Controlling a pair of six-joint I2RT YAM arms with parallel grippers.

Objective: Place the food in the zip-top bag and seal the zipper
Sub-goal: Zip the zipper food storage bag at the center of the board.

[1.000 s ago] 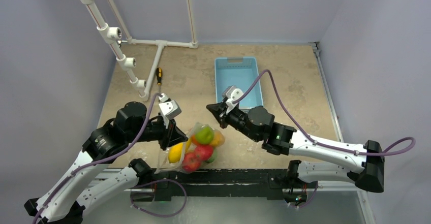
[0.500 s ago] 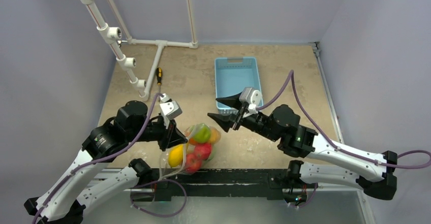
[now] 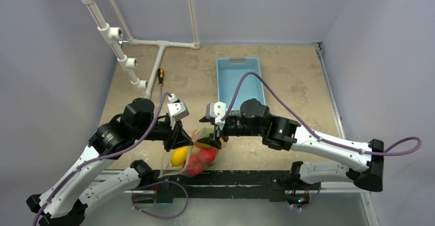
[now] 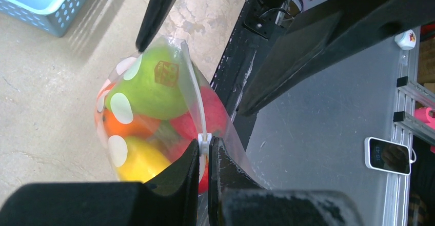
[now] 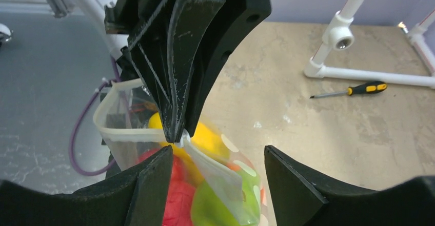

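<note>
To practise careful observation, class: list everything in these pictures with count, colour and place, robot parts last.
zip-top bag: one, clear, near edge between arms
food: several, red, green, orange, yellow, inside bag
zipper: one, whitish, along bag's mouth
basket: one, light blue, far side
screwdriver: one, yellow and black, beside pipe frame
pipe frame: one, white, far left
table: one, beige, underneath
phone: one, white, grey ledge, left wrist view
left gripper: one, black, shut on zipper
right gripper: one, black, open at bag's mouth
</note>
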